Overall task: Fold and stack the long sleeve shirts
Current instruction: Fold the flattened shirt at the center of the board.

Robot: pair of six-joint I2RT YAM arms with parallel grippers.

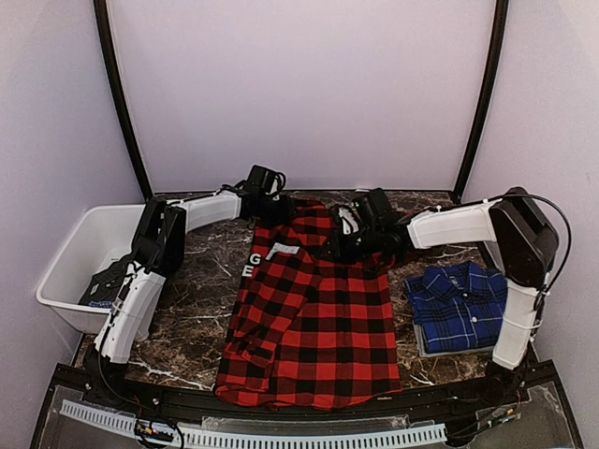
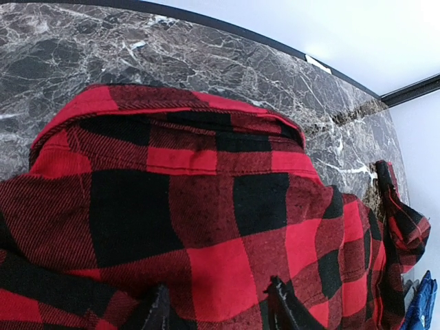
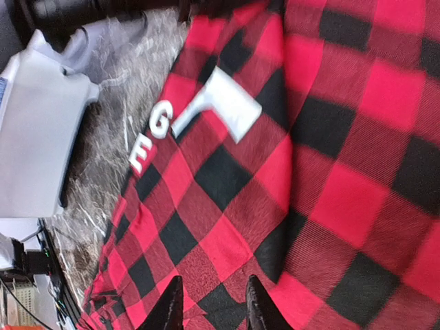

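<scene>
A red-and-black checked long sleeve shirt [image 1: 314, 318] lies spread on the marble table, with white letters [image 1: 250, 264] and a white patch [image 3: 223, 103] near its far left. My left gripper [image 1: 273, 198] hovers over the collar end [image 2: 172, 103]. Its jaws [image 2: 220, 306] stand apart above the cloth and pinch nothing. My right gripper [image 1: 344, 241] is over the shirt's upper right part, its black fingertips [image 3: 172, 306] apart just above flat fabric [image 3: 330, 172]. A blue-and-navy plaid shirt [image 1: 459, 304] lies folded at the right.
A white bin [image 1: 70, 257] stands at the left edge with dark cloth [image 1: 108, 285] in it. The blue shirt rests on a grey board [image 1: 423, 344]. Bare marble [image 1: 201, 271] shows left of the red shirt.
</scene>
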